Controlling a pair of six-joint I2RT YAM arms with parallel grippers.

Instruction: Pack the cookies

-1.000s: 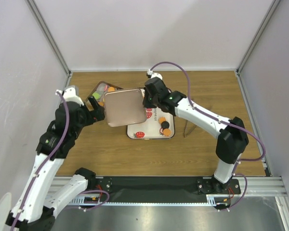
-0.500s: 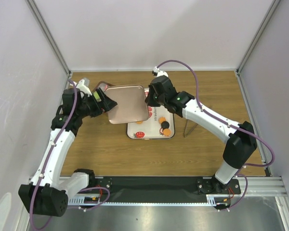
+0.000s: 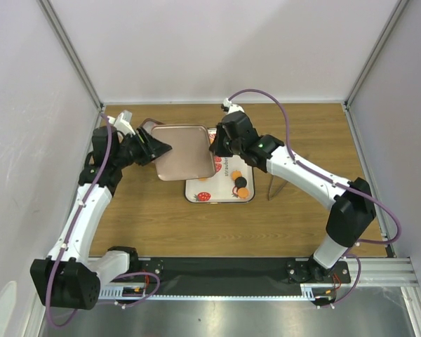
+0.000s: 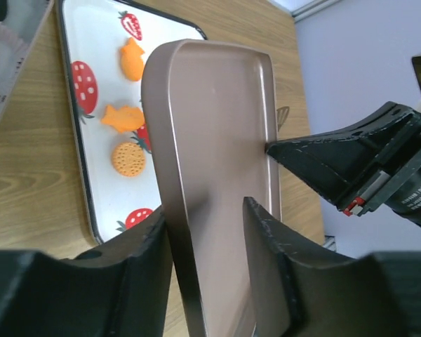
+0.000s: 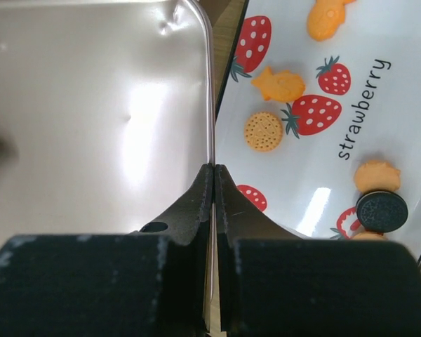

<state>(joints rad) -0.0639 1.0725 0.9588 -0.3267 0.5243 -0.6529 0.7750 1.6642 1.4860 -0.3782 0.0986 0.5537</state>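
From above, a rose-gold lid is seen held over the table. Its right edge is pinched by the right gripper and its left edge is straddled by the left gripper. Orange and black cookies lie on the tray, printed with strawberries, partly under the lid.

In the left wrist view, the fingers are set either side of the lid's rim; whether it is clamped cannot be told.

In the right wrist view, the fingers are pressed together on the lid's thin edge — orange cookies and one black one are seen on the tray beside it.
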